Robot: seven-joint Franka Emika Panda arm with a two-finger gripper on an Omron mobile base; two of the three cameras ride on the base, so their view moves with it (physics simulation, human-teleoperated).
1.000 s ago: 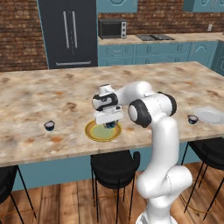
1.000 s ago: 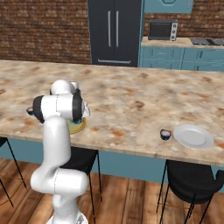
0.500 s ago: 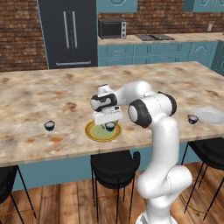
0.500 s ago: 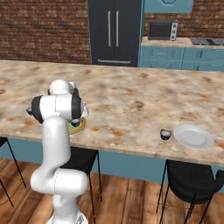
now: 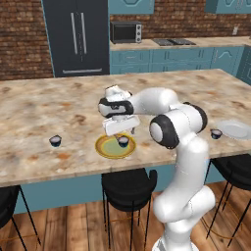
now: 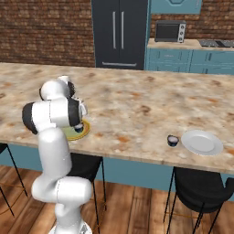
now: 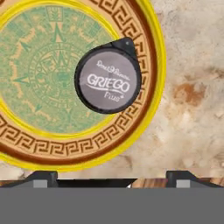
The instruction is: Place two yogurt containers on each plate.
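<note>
I see gripper spread wide, holding nothing | yogurt cup frame centre, overlapping yellow-rimmed plate right border | bare counter right.

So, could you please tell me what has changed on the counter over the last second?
The gripper has lifted slightly off the yellow plate, open, leaving one yogurt cup resting on it near the rim. The left cup on the counter, the right cup and the white plate beside it have not moved.
</note>
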